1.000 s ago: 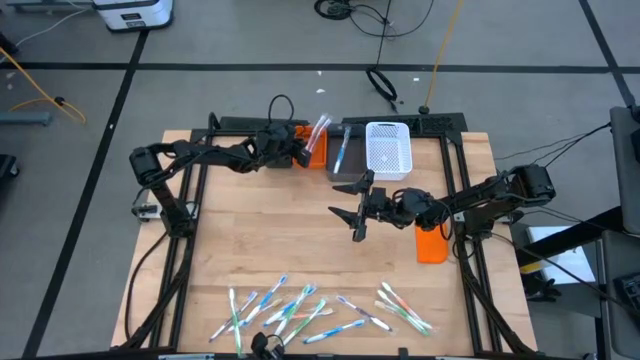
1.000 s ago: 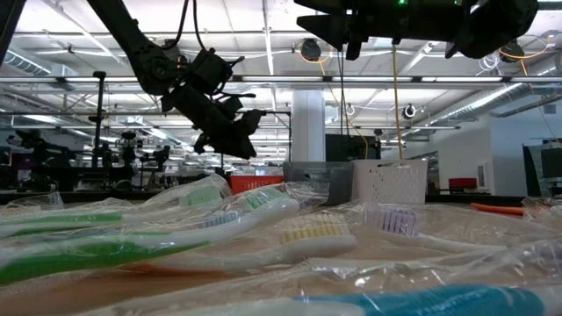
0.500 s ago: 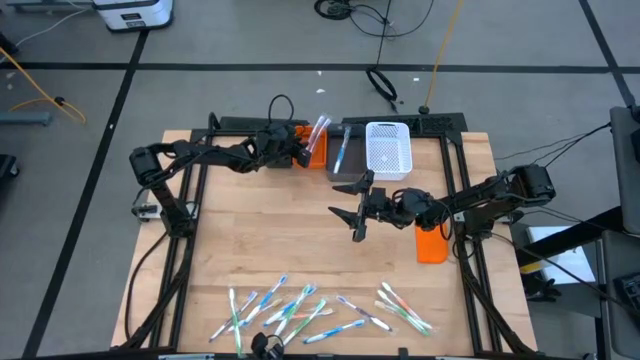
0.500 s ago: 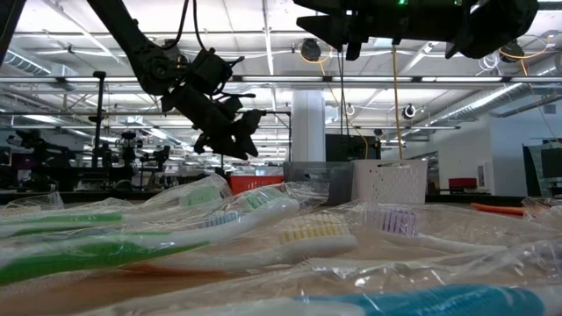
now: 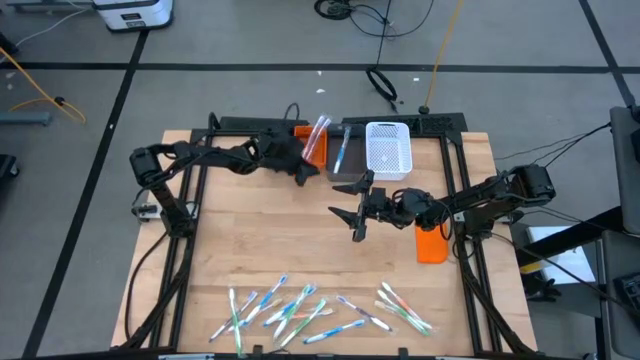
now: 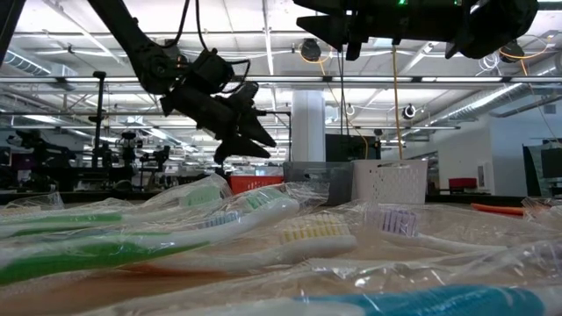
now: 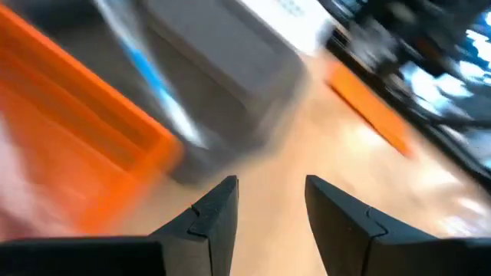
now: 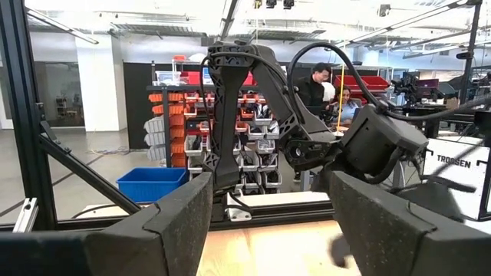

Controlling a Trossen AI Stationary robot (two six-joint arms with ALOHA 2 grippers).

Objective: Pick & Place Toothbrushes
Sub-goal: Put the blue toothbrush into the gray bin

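Surface: a pale wooden table (image 5: pixel 300 250) is sitting inside a black frame on a grey floor crossed by dark lines.
Room: a wide workshop is showing beyond the table, with shelving of orange and blue bins and two people (image 8: pixel 326 88) standing far off.
Bins: an orange bin (image 5: pixel 312 148), a grey bin (image 5: pixel 345 158) and a white basket (image 5: pixel 388 150) are lining the far edge; an orange block (image 5: pixel 431 243) is lying at the right.
Toothbrushes: wrapped toothbrushes (image 5: pixel 300 308) with white, blue, green and pink handles are lying scattered along the near edge; two pink and one blue are standing in the far bins.
Left gripper: the left gripper (image 5: pixel 308 170) is hanging just near of the orange bin, fingers (image 7: pixel 215 215) narrowly parted and holding nothing.
Right gripper: the right gripper (image 5: pixel 356 205) is hovering mid-table, fingers spread wide and empty.
Change: the left gripper is pulling away from the orange bin, having opened; the right arm is staying put.
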